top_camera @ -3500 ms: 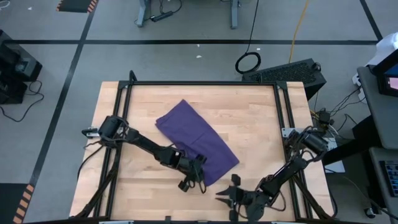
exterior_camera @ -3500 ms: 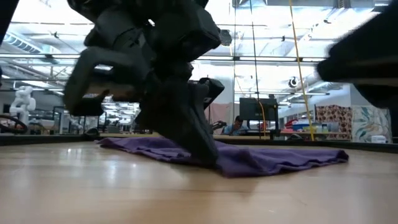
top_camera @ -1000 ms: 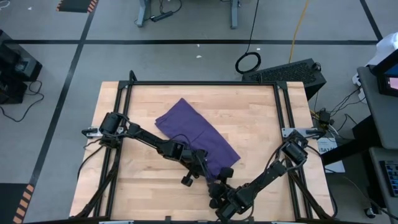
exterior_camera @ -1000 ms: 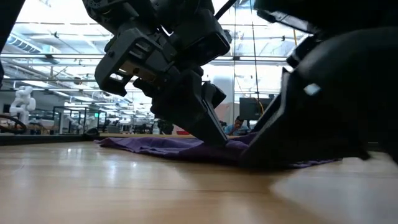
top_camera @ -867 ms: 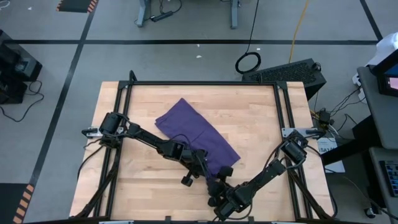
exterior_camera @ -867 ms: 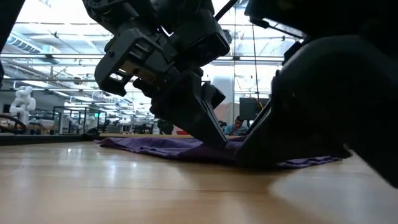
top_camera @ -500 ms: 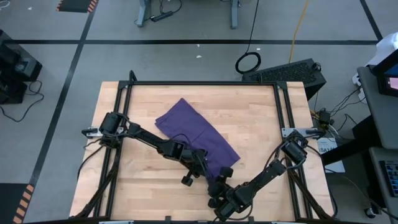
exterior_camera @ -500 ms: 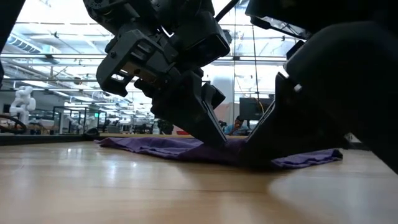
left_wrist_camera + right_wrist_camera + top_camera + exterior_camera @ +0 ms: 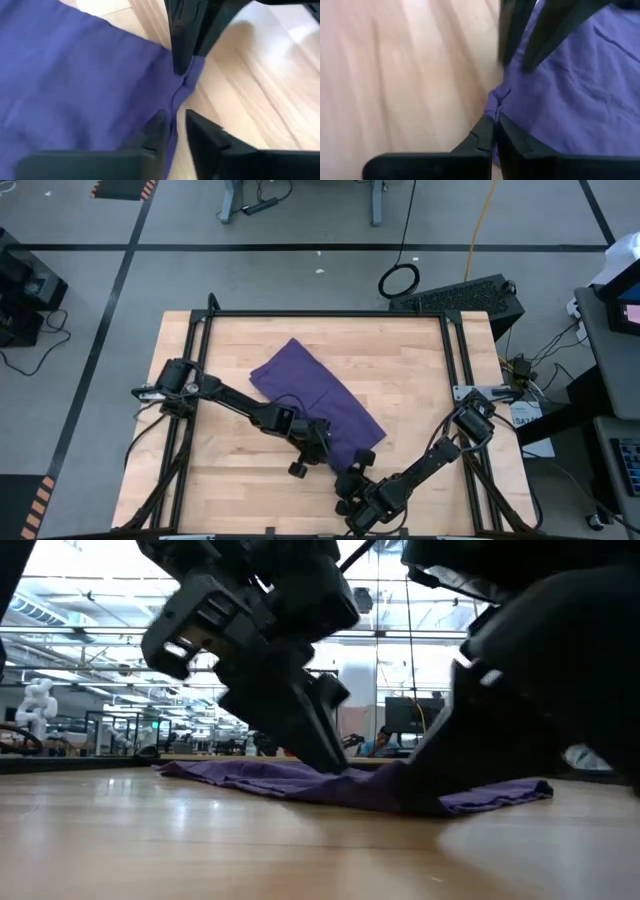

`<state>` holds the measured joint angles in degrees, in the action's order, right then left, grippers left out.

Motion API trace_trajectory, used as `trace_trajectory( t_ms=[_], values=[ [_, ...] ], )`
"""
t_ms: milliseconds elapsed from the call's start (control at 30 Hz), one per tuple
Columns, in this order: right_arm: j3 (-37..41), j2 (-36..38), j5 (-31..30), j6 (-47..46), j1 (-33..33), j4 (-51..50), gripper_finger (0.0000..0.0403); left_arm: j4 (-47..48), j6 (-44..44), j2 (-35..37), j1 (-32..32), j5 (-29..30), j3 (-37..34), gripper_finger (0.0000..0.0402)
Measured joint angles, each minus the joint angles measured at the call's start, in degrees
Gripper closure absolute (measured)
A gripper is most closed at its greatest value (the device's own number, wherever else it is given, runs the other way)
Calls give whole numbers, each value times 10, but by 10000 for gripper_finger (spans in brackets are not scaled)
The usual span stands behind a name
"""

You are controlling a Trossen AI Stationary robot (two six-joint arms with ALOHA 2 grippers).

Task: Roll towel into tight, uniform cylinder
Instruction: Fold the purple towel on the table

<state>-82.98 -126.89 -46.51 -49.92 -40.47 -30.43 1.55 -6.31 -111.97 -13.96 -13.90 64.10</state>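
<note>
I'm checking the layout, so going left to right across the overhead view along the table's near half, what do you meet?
Left arm's base → left tool, at the purple towel's near edge → right tool, beside it on that edge → right arm's base.

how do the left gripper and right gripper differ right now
The left gripper has a narrow gap between its fingers, parted beside the towel edge; the right gripper is shut, pinching the towel's edge. In the high view, the left arm reaches in from the table's left side, while the right arm comes from the right. Both dark two-finger grippers meet at the same near corner of the purple towel.
</note>
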Motion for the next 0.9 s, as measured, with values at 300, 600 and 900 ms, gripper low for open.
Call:
trace_trajectory(
  t_ms=[300, 600, 900],
  values=[
    [0, 3, 25, -4, -49, -41, 401, 275, 0, 64, -16, 98, -1, 187],
    [0, 44, 81, -57, -95, -151, 402, 468, 12, 117, -39, 265, -39, 196],
    [0, 115, 74, -79, -133, -246, 403, 390, 10, 221, -33, 282, -171, 219]
  ],
)
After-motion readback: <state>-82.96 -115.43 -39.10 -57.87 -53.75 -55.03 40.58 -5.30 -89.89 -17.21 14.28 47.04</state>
